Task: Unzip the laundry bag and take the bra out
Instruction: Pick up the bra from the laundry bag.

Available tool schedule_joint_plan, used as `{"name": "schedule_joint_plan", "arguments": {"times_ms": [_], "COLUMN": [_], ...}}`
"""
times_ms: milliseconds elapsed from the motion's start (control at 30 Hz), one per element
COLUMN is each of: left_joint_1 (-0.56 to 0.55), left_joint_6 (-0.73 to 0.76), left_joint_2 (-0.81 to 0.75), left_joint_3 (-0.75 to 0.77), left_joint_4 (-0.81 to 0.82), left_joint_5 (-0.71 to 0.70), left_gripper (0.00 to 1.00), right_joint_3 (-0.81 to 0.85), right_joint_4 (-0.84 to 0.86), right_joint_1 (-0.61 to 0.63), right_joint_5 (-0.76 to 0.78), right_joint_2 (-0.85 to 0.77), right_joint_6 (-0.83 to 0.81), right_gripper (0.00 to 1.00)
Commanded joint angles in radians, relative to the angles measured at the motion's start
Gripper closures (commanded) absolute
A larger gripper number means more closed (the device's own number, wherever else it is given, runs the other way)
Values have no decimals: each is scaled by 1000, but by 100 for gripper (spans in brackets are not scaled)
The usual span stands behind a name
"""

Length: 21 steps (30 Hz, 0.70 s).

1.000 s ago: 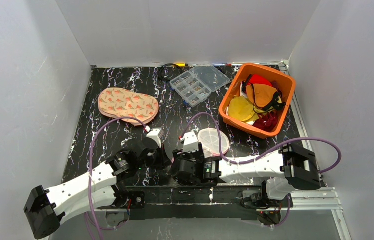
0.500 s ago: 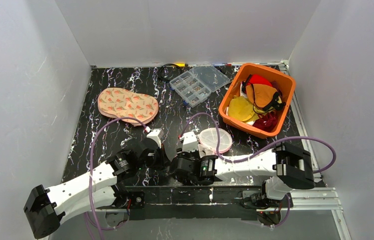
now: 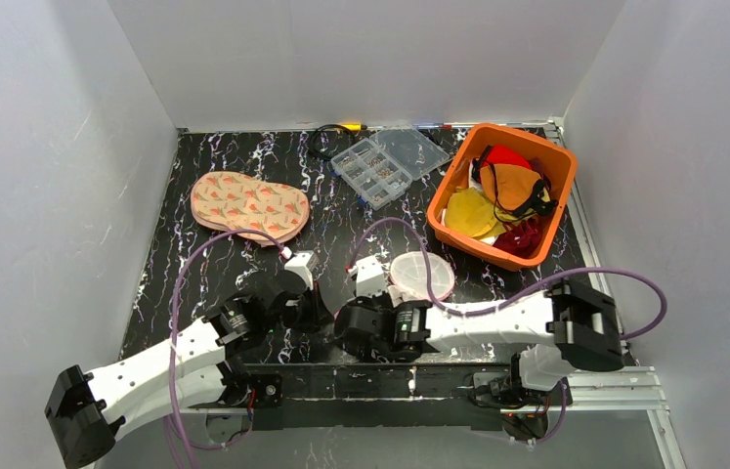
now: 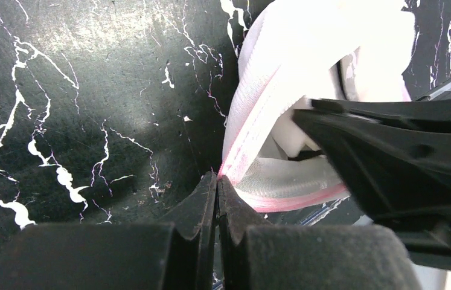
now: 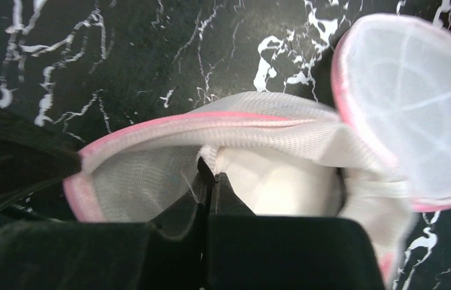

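The laundry bag (image 3: 421,276), a round white mesh pod with a pink rim, lies near the table's front between my two arms. Its mouth gapes open in the right wrist view, pink zip rim (image 5: 168,124) above and the ribbed flat face (image 5: 416,115) to the right. My left gripper (image 4: 217,179) is shut on the pink rim's corner (image 4: 235,166). Reaching into the mouth, my right gripper (image 5: 209,173) is shut on the edge of the bra (image 5: 277,178), a white padded cup inside the bag. Most of the bra stays hidden by mesh.
An orange basket (image 3: 556,171) of clothes stands at the back right. A clear compartment box (image 3: 387,164) and a black cable (image 3: 322,144) lie at the back middle. A patterned pad (image 3: 248,205) lies at the back left. White walls close three sides.
My right gripper has closed from open onto the white fabric inside the bag. The bag's round face has shifted slightly right. My left gripper has kept its grip.
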Motion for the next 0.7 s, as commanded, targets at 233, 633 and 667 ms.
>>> {"name": "schedule_joint_plan", "arguments": {"times_ms": [233, 633, 667], "left_joint_1": [-2, -3, -2], "left_joint_6": [13, 2, -5], "left_joint_2": [-15, 60, 67], "left_joint_3": [64, 66, 56], "left_joint_4": [-71, -12, 0], "left_joint_5": [-80, -105, -100], "left_gripper": [100, 100, 100], "right_joint_3": [112, -95, -149], "right_joint_4": [24, 252, 287], "right_joint_1": [-13, -63, -63], "right_joint_5": [-178, -281, -291], "right_joint_2": [-251, -464, -483], "right_joint_6": [-307, -348, -336], "right_gripper": [99, 99, 99]}}
